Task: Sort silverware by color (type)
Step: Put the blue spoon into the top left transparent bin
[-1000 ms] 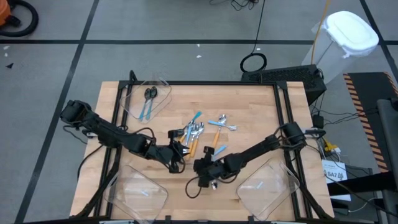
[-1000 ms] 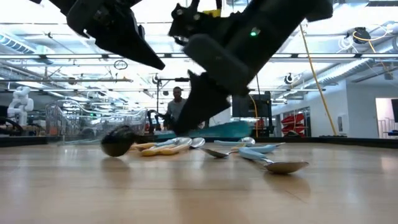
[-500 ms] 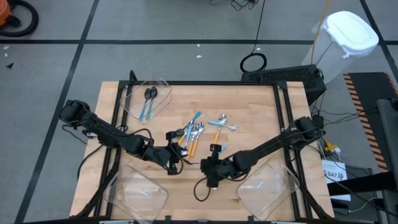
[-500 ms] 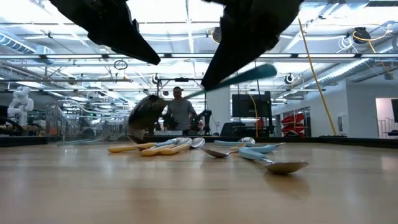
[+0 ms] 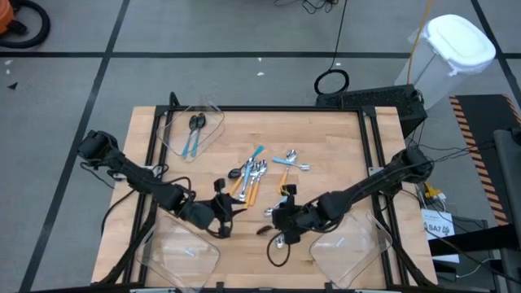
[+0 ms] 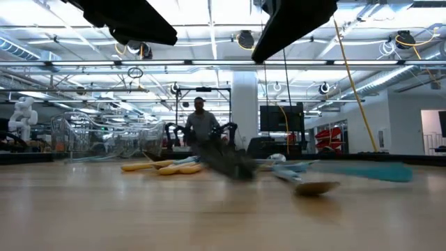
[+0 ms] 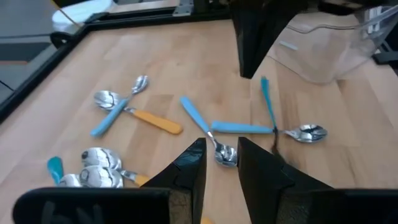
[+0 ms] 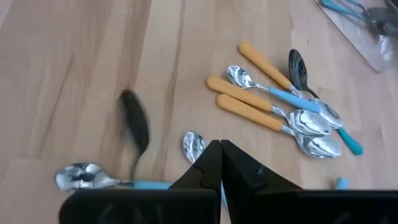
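A spoon with a black bowl and light-blue handle [image 8: 134,127] shows blurred beside my right gripper [image 8: 220,148], which is shut, empty and raised above the table. The low view shows this spoon [image 6: 233,164] down at the table top, and the high view shows it [image 5: 264,230] next to my right gripper [image 5: 277,228]. More silverware [image 5: 251,175], with silver or black bowls and blue or orange handles, lies in a loose pile at the table's middle. My left gripper [image 7: 222,149] is open and empty, near and left of the pile [image 5: 222,216].
A clear bin [image 5: 195,130] at the far left holds two blue-handled spoons. Two more clear bins stand at the near left [image 5: 183,248] and near right [image 5: 350,244]. Single spoons [image 5: 289,160] lie right of the pile. A person [image 6: 201,125] stands in the room behind.
My right gripper has risen from the table with the black-bowled, blue-handled spoon. The spoon has come out of its fingers and dropped back to the table top. My left gripper has drawn back from the pile toward the table's near left corner, rolling a little.
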`<state>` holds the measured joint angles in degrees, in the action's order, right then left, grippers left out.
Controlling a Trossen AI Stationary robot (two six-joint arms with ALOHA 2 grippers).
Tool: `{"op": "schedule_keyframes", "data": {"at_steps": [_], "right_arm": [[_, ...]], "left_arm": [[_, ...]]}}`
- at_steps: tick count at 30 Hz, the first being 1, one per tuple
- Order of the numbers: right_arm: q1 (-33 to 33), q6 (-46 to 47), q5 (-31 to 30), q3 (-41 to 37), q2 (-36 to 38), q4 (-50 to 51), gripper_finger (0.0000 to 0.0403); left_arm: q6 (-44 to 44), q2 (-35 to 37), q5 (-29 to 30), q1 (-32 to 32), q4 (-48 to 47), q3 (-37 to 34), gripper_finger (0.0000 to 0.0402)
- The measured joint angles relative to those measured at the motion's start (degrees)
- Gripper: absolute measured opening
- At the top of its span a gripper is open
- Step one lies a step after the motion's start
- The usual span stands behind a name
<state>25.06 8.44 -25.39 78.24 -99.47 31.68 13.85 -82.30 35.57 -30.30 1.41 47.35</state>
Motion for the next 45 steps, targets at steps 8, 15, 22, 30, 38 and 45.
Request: {"op": "schedule_keyframes", "data": {"at_steps": [8,15,22,30,38,45], "right_arm": [[-1.7,0.5,7.1,-0.1,-1.8,1.1,0.0000],[-1.9,2.0,11.4,-0.1,-1.8,1.5,0.0001],[-2.1,7.4,17.7,-0.1,-1.8,1.0,0.0052],[-1.7,13.0,22.2,-0.1,-7.5,-2.0,0.0143],[-1.2,13.7,24.1,-0.1,-13.8,-7.1,0.0177],[-1.8,15.5,24.0,-0.1,-15.6,-7.1,0.0170]], "left_arm": [[-0.1,0.0,0.6,0.3,-0.4,0.0,0.0092],[-3.3,0.0,0.6,2.0,-1.0,0.0,0.0092],[-3.2,0.0,0.5,4.0,-1.0,0.0,0.0092],[-1.2,0.0,-1.0,3.5,-0.9,0.0,0.0092],[0.1,0.0,-1.2,0.8,-1.3,0.0,0.0092],[5.2,0.0,0.5,0.3,-5.6,0.0,0.0092]]}}
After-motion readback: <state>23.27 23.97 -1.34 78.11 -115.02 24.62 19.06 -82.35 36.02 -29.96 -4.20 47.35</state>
